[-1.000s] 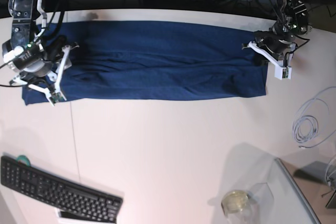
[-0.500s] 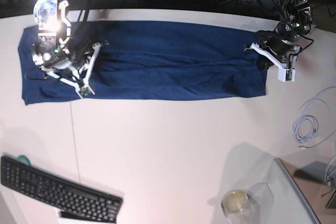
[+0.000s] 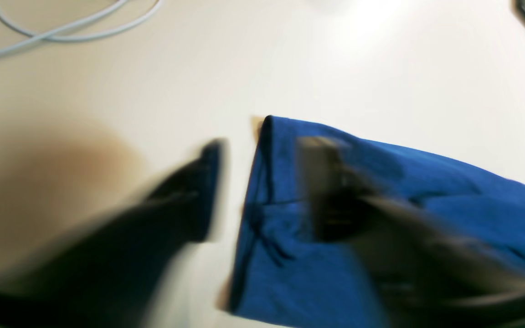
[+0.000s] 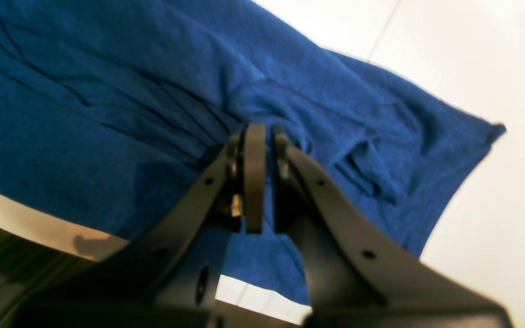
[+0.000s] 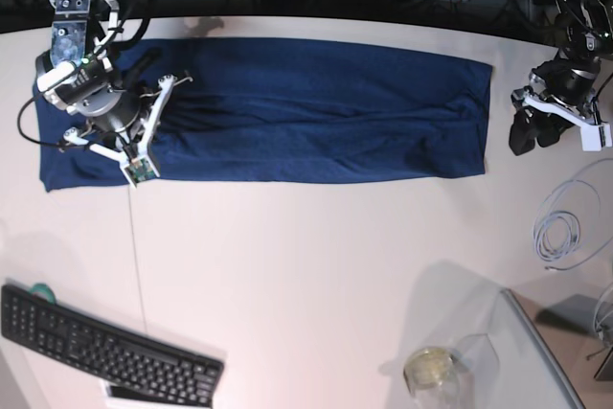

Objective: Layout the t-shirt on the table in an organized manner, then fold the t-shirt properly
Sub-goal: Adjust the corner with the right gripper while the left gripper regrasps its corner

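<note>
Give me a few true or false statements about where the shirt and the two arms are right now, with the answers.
1. The navy-blue knit t-shirt lies as a long strip on the white table. True.
2. The right gripper is shut above the shirt, holding nothing. True.
3. The left gripper is clamped on the shirt. False: it stands open off the shirt's end, holding nothing.
4. The black keyboard rests on the shirt. False: it sits apart at the table's near corner.
</note>
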{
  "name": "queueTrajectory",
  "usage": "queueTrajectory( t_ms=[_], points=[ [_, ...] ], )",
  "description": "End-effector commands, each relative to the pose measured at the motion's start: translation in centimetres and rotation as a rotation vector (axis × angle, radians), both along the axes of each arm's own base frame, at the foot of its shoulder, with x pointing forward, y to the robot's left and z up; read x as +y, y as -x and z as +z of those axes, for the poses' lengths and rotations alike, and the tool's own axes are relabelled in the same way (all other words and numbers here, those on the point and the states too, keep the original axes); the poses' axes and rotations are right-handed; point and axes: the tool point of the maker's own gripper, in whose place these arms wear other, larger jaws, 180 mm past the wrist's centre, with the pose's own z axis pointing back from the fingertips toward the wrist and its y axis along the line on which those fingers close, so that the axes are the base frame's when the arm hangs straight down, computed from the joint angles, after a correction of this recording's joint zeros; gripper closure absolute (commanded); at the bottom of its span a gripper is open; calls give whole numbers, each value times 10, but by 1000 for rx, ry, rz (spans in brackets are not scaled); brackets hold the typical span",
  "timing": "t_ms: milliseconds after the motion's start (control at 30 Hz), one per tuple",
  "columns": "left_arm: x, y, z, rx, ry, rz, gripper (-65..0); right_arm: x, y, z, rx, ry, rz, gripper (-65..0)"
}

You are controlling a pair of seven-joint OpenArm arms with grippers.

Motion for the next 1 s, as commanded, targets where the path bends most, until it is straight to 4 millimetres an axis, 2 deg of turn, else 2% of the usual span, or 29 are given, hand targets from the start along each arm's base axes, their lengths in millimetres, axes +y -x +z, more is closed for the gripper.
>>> queueTrajectory(
  t_ms=[0, 67, 133, 233, 333, 400, 500, 600, 733, 800, 967],
  points=[
    [0, -2, 4, -28, 13, -20, -451, -1, -3, 7, -30, -5, -4, -30],
    [-1, -2, -7, -18, 39, -44, -574, -8, -1, 6, -28, -2, -19, -30],
    [-2, -1, -23, 2, 79, -50, -635, -13, -2, 7, -41, -3, -32, -32],
    [0, 2, -42, 34, 127, -39, -638, -20, -2, 8, -44, 3, -52, -32],
    [3, 2, -47, 49, 133, -35, -638, -30, -1, 8, -45, 10, -80, -32],
    [2, -3, -46, 42, 137, -37, -638, -31, -1, 8, -46, 10, -84, -30],
    [2, -4, -57, 87, 99, -47, -638, -31, -1, 8, -46, 10, -86, -30],
    [-9, -4, -79, 159, 59, -74, -638, -31, -1, 8, -46, 10, -86, -29],
    [-23, -3, -92, 201, 40, -102, -635, -31, -1, 8, -46, 10, -86, -27],
    [-26, -2, -94, 207, 44, -105, -592, -31, -1, 8, -46, 10, -86, -27],
    [-28, 2, -98, 220, 53, -105, -346, -31, -2, 9, -48, 10, -86, -26]
  ],
)
